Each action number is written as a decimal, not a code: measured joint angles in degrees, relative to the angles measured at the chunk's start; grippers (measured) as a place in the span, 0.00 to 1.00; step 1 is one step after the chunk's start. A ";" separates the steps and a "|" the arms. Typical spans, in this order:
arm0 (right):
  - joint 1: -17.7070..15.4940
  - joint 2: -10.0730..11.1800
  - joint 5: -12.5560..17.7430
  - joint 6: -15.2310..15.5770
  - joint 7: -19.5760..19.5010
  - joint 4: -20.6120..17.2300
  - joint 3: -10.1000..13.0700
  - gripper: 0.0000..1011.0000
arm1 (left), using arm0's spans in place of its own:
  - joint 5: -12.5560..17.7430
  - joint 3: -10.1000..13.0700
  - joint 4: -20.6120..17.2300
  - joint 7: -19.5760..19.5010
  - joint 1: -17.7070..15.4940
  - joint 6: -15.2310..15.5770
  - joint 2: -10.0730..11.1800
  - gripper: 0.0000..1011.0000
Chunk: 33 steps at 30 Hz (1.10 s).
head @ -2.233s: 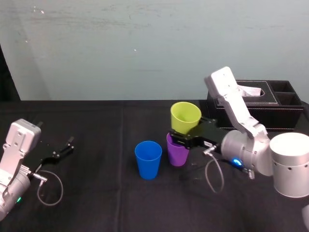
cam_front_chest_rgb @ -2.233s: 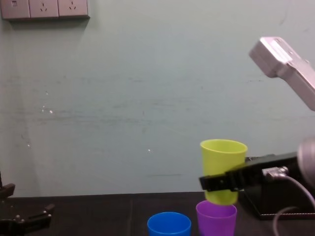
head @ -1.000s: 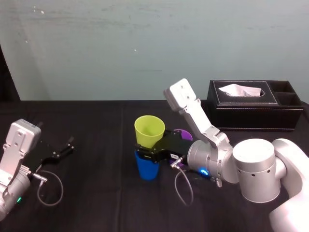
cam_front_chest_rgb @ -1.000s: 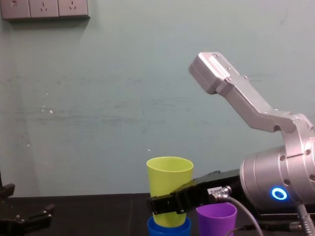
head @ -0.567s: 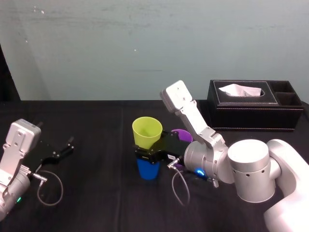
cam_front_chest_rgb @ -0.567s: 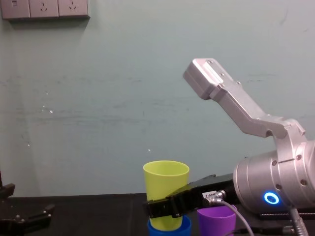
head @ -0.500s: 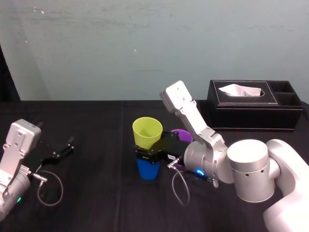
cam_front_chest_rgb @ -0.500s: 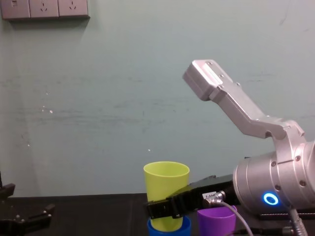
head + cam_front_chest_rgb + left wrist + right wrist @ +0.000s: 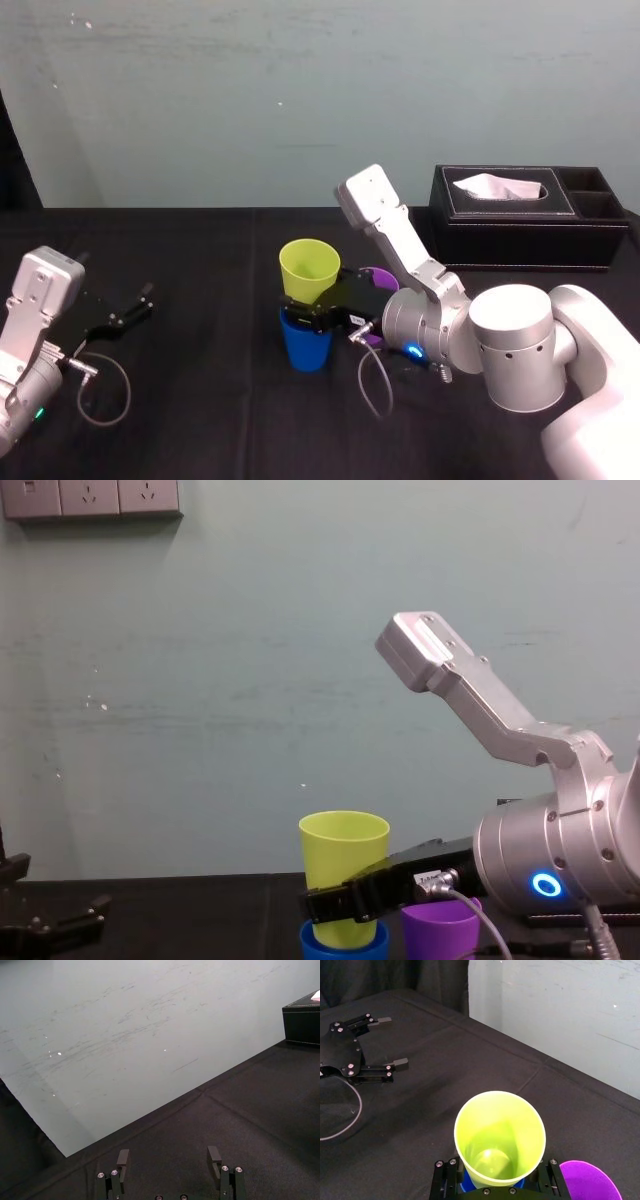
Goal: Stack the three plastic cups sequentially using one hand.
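I have the right pincer (image 9: 300, 313) clamped on the yellow-green tapered plastic cup (image 9: 308, 268), its base just entering the blue plastic cup (image 9: 305, 348) mid-bench (image 9: 200, 400). I'd centre the rims, lower straight, then release. The purple plastic cup (image 9: 380, 273) is just beside, so watch the clearance. The left pincer (image 9: 128, 310) is parked, fingers apart.

Right black slim-fingered gripper (image 9: 308, 305) on silver-grey arm clamps yellow-green tapered plastic cup (image 9: 310, 268) at its lower part. Cup upright, base inside mouth of blue tapered plastic cup (image 9: 306, 345), which stands on black cloth-covered table (image 9: 200, 260). Purple plastic cup (image 9: 380, 273) just beside on the right, mostly hidden behind gripper, rim visible. Grey cable (image 9: 372, 385) loops under right wrist. Left black gripper (image 9: 125, 312) parked at table's left side. Black tissue box (image 9: 520, 235) at back right, well apart from cups.
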 joint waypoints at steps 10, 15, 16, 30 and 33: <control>0.11 -0.35 -0.06 -0.01 0.04 0.80 0.03 0.69 | 0.00 0.00 0.00 0.00 0.00 0.00 0.00 0.99; 0.10 -0.50 -0.06 -0.02 0.04 1.22 -0.01 0.69 | 0.00 0.00 0.00 0.00 0.00 0.00 0.00 0.99; 0.10 -0.50 -0.06 -0.02 0.04 1.22 -0.01 0.69 | 0.00 0.00 0.00 0.00 0.00 0.00 0.00 0.99; -0.02 -0.47 -0.04 -0.28 0.09 1.28 -0.04 0.78 | 0.00 0.00 0.00 0.00 0.00 0.00 0.00 0.99; -0.02 -0.47 -0.04 -0.27 0.11 1.28 -0.04 0.87 | 0.00 0.00 0.00 0.00 0.00 0.00 0.00 0.99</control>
